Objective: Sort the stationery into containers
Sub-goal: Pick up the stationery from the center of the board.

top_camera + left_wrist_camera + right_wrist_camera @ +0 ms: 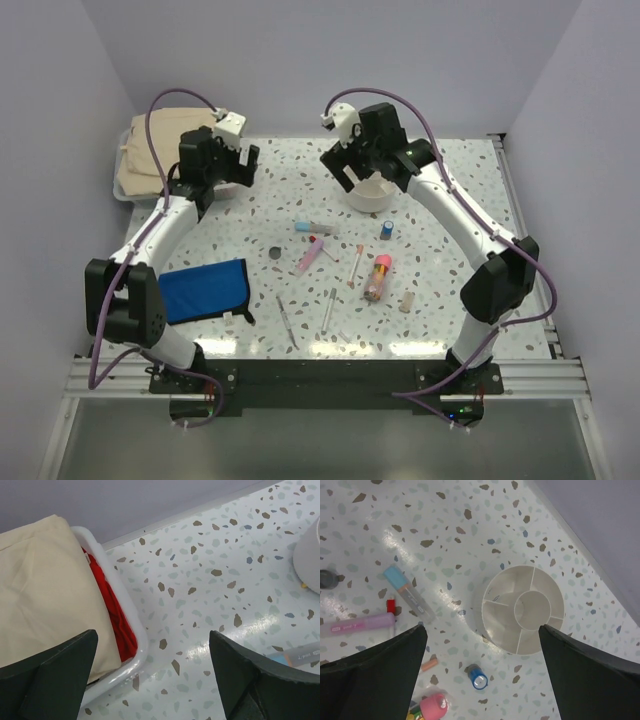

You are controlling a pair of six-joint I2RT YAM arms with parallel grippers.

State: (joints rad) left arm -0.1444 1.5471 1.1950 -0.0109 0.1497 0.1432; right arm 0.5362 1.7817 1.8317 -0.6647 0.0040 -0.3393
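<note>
The right gripper [481, 630] hangs with jaws wide and empty. The cup [525, 610], split into bare compartments, sits just ahead of them, nearer one jaw. The stationery lies loose on the table: a blue-capped stick [409, 592] and a marker [355, 627] outside the other jaw, and a tube [434, 707] between the jaws, back toward the wrist. All look light, stiff and smooth and likely to roll, so a pinch across mid-barrel seems best. The slim pens [328, 310] lie flat and may slip.

The left gripper [153, 634] is also wide and empty, with the bin [127, 615] beside one jaw. A folded cloth [45, 590] fills the bin and may block drops. A pouch [205, 290] lies well apart.
</note>
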